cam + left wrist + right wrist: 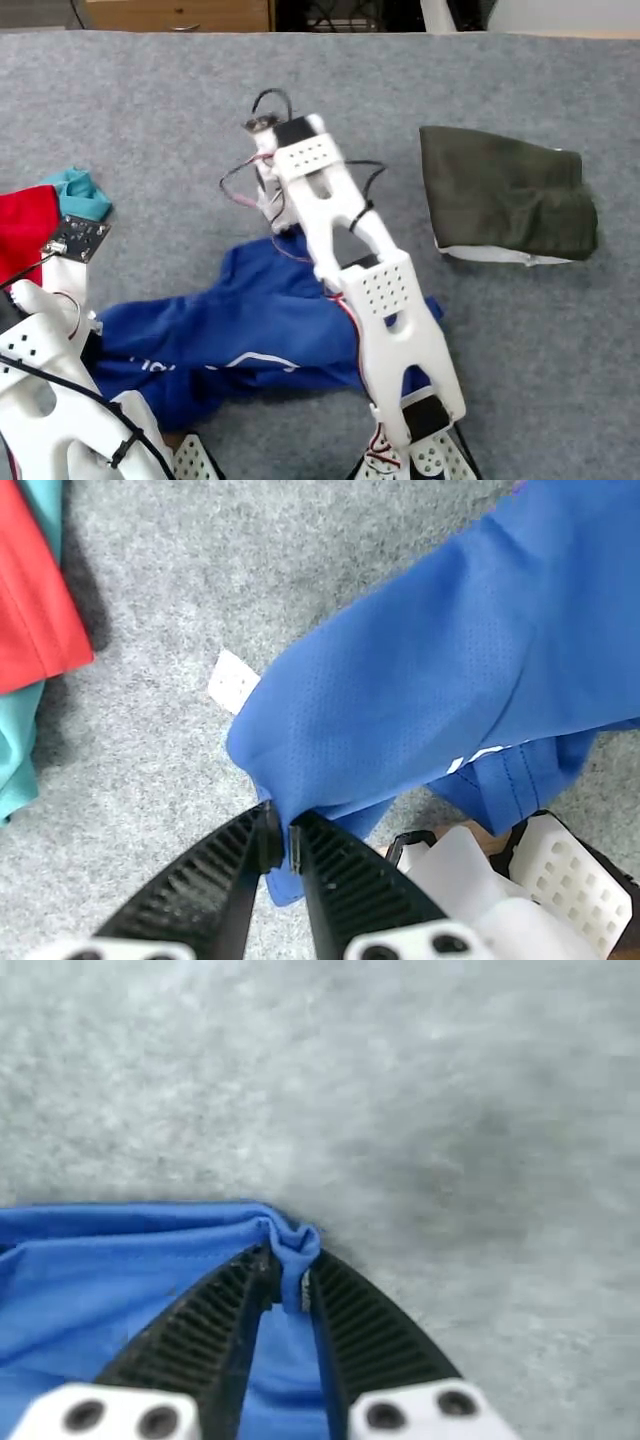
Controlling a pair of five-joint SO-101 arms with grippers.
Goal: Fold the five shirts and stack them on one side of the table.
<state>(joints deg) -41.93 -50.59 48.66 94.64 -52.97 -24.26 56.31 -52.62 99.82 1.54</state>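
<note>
Your left gripper is clamped on the left edge of the blue shirt. Your right gripper pinches its far corner.

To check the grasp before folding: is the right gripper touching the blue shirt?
Touching. The right wrist view shows the right gripper shut on a bunched edge of the blue shirt, with cloth pinched between its jaws.

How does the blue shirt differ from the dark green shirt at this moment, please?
The blue shirt lies rumpled and unfolded; the dark green shirt is folded into a compact block. The blue shirt is pinched by the left gripper and the right gripper; the dark green shirt lies untouched. Both rest on the grey table.
</note>
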